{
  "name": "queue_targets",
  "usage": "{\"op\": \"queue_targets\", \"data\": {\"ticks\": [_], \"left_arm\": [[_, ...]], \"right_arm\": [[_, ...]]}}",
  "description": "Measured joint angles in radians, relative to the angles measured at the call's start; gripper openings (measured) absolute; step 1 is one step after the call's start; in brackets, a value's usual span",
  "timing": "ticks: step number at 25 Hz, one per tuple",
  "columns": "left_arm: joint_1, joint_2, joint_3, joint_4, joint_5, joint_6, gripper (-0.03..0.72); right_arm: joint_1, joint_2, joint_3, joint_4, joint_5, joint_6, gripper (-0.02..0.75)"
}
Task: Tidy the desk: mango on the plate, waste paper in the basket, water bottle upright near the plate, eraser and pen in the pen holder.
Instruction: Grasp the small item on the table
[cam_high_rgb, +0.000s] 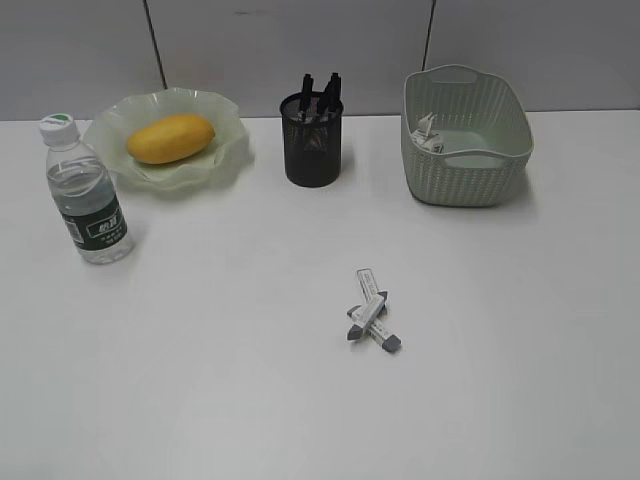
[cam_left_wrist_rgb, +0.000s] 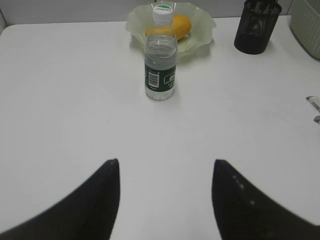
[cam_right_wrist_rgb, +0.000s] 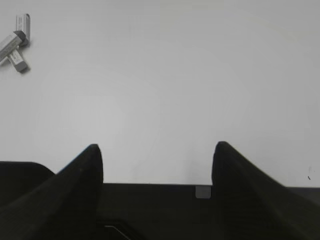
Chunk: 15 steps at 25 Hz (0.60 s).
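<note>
Two erasers (cam_right_wrist_rgb: 14, 47) lie crossed, well apart from the wide-spread right claw (cam_right_wrist_rgb: 157, 150) (empty).

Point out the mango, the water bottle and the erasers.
mango (cam_high_rgb: 171, 138), exterior view, middle of its skin.
water bottle (cam_left_wrist_rgb: 160, 75), left wrist view, its green label.
erasers (cam_high_rgb: 372, 315), exterior view, where the two cross.
</note>
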Motion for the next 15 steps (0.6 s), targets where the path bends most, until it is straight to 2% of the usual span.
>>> {"op": "queue_targets", "data": {"ticks": [15], "left_arm": [[0.0, 0.0, 0.0, 0.001, 0.0, 0.0, 0.445]], "right_arm": [[0.0, -0.276, 0.002, 0.0, 0.0, 0.0, 0.542]]}}
